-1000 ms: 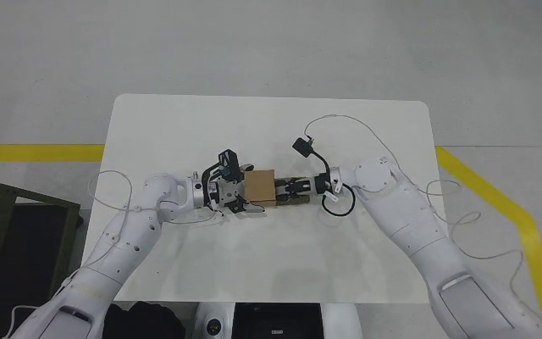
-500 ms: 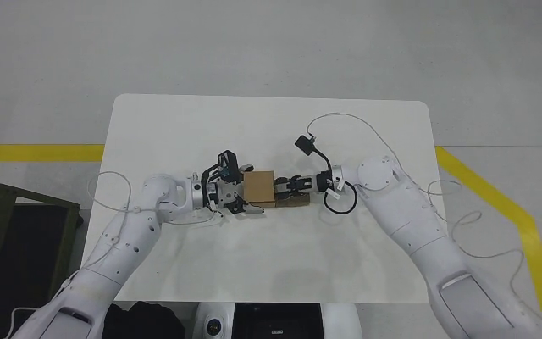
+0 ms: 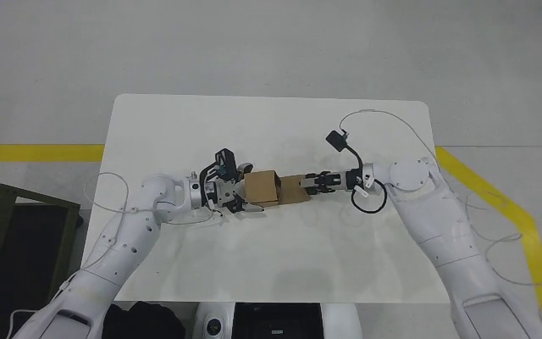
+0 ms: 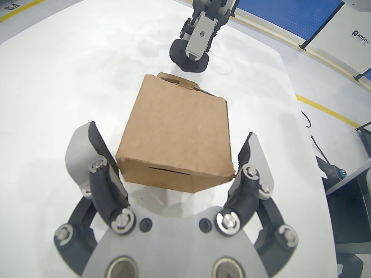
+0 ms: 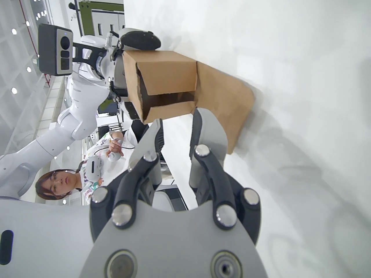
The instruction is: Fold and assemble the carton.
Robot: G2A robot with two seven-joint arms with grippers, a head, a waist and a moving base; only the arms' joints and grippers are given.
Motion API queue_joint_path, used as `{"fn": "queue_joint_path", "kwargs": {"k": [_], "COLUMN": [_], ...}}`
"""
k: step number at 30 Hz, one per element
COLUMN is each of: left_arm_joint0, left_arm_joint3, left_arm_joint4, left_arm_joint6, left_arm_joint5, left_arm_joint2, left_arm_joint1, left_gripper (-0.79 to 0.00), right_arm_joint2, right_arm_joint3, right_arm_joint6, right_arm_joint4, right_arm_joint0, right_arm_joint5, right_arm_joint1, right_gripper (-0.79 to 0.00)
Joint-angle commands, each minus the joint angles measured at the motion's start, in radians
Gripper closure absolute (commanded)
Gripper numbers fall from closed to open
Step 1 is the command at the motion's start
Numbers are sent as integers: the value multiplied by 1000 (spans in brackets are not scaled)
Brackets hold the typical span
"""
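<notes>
A brown carton [image 3: 262, 188] lies on its side mid-table, its open end facing right with one long flap [image 3: 294, 190] flat on the table. My left gripper [image 3: 241, 190] sits at the carton's closed end. The left wrist view shows that gripper [image 4: 171, 128] spread wide, one pad on either side of the carton's near end. My right gripper [image 3: 310, 184] hovers with its fingertips over the flap's outer end. In the right wrist view its [image 5: 177, 115] fingers stand close together with nothing between them, just short of the carton's [image 5: 165, 73] open mouth.
The white table [image 3: 169, 127] has free room all round the carton. A loose cable [image 3: 381, 127] arcs over the table's far right part. A person holding a controller [image 5: 111, 151] stands beyond the table's edge.
My right gripper has drawn back to the right, out from the carton's open end, leaving the long flap lying flat. The left gripper and carton have stayed put.
</notes>
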Motion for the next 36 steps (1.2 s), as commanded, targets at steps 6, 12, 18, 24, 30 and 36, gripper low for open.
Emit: {"fn": "queue_joint_path", "kwargs": {"k": [6,12,18,24,30,36], "left_arm_joint0": [2,-1,-2,-4,-5,-3], "left_arm_joint3": [1,5,4,2,1,3], "left_arm_joint4": [-4,-9,-12,-16,-16,-23], "left_arm_joint6": [-10,-19,-26,-30,-34,-35], "left_arm_joint5": [-6,-15,-18,-18,-18,-18], "left_arm_joint2": [-2,-5,-2,5,9,14], "left_arm_joint1": [-1,-1,-1,-2,-1,0], "left_gripper": [-785,-785,-785,-785,-785,-785], "right_arm_joint2": [12,-18,-58,-104,-118,-123], "right_arm_joint3": [13,56,92,127,134,82], "right_arm_joint6": [-6,-30,-40,-46,-40,-12], "right_arm_joint4": [-26,-38,-15,35,97,139], "right_arm_joint0": [-21,-3,25,47,68,76], "right_arm_joint5": [0,-13,-36,-54,-78,-73], "right_arm_joint1": [12,6,-8,-27,-38,-42], "right_gripper": [-289,-311,-311,-317,-314,-314]}}
